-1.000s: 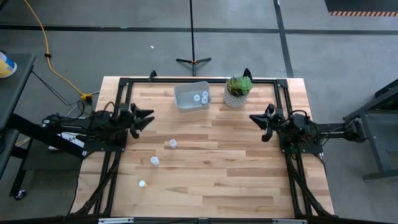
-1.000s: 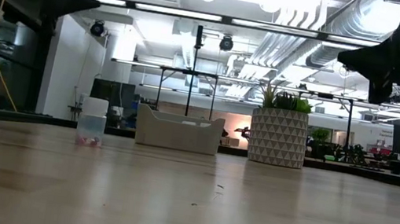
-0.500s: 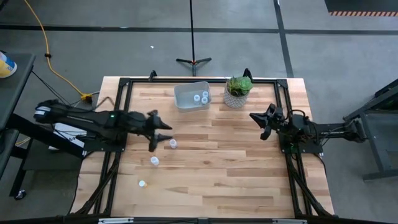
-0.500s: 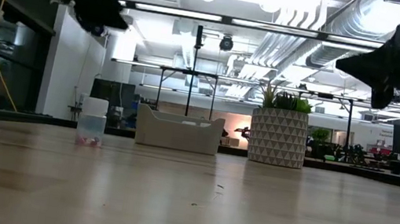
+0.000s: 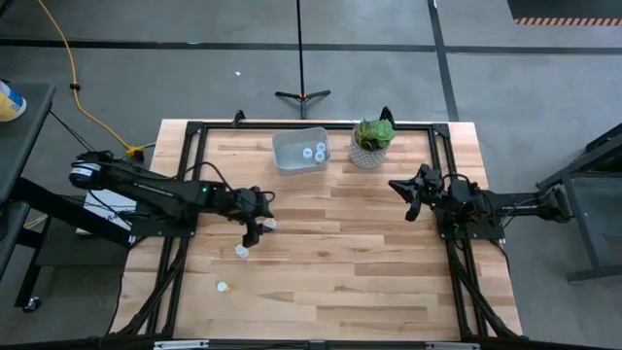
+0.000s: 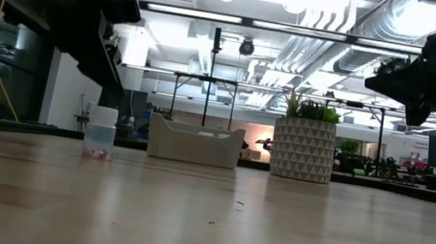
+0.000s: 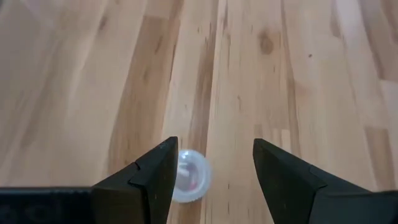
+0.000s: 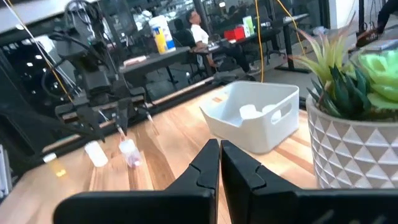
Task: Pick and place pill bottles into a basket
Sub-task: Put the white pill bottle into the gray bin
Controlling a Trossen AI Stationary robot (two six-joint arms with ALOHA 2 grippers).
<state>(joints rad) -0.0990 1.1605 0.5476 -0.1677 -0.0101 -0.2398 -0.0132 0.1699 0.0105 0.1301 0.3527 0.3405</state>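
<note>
My left gripper (image 5: pixel 259 224) is open and points down over a tiny white pill bottle (image 5: pixel 269 225) standing on the table. In the left wrist view the bottle (image 7: pixel 188 176) shows between the fingers, close beside one of them. In the low view the gripper (image 6: pixel 108 45) is just above the bottle (image 6: pixel 100 132) and touches nothing. Two more bottles (image 5: pixel 241 252) (image 5: pixel 223 287) stand nearer the front. The pale basket (image 5: pixel 300 150) at the far edge holds three bottles (image 5: pixel 313 151). My right gripper (image 5: pixel 408 194) is shut and empty, raised at the table's right.
A green plant in a white patterned pot (image 5: pixel 372 142) stands just right of the basket at the far edge. Black frame rails (image 5: pixel 185 175) run along the table's left, right and far sides. Bare wood lies across the middle and front of the table.
My left gripper has swung out from the table's left side toward the right and a little toward the near edge. It has tipped downward and is still moving over the bottle. The bottles have stayed where they were.
</note>
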